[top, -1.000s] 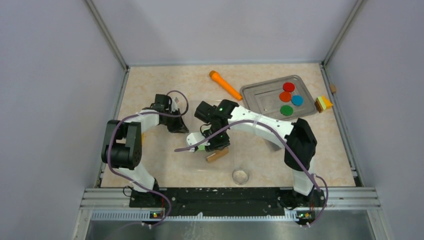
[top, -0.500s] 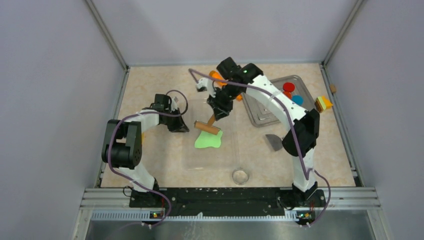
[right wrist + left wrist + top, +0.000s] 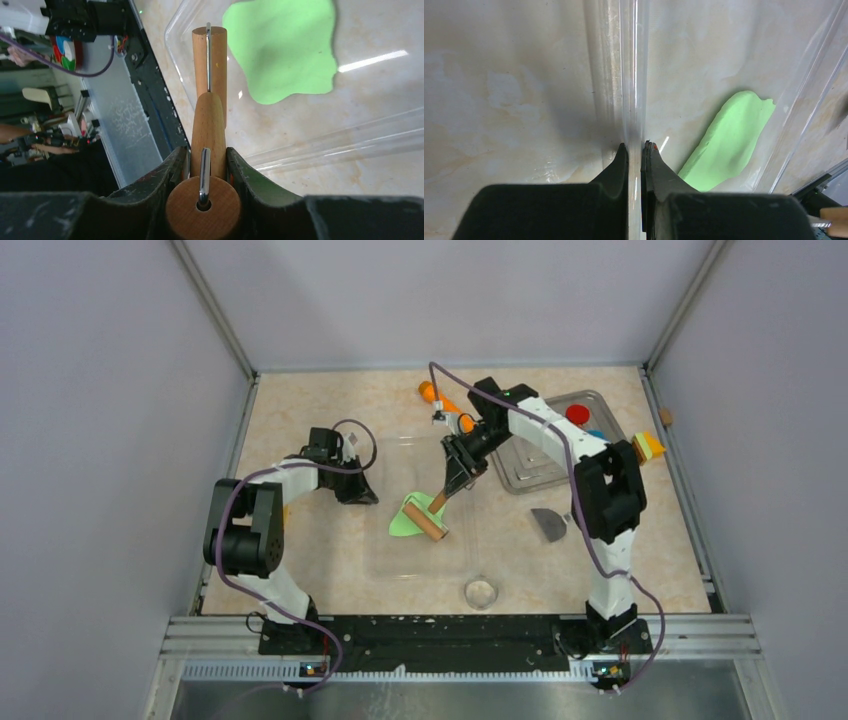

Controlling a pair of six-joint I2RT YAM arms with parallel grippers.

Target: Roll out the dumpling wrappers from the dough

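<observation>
The dough (image 3: 403, 524) is a thin light-green sheet lying in a clear plastic tray (image 3: 400, 576). It also shows in the left wrist view as dough (image 3: 729, 142) and in the right wrist view as dough (image 3: 282, 47). My right gripper (image 3: 456, 478) is shut on the handle of a wooden roller (image 3: 427, 519), whose barrel is in the air above the dough. The right gripper (image 3: 207, 152) grips the roller (image 3: 209, 125) from both sides. My left gripper (image 3: 362, 490) is shut on the tray's left wall (image 3: 624, 75), left gripper (image 3: 634, 146). No dumpling wrappers are in view.
A metal tray (image 3: 535, 455) at the back right holds a red disc (image 3: 577, 413) and a blue disc (image 3: 596, 435). An orange stick (image 3: 430, 392), a grey scraper (image 3: 548, 523), a round clear cutter (image 3: 481, 592) and a yellow-orange block (image 3: 647, 447) lie around.
The right arm pulled the roller from the near side over the dough to the far side, then came back toward the dough. The dough sheet now shows. The left arm has not moved.
</observation>
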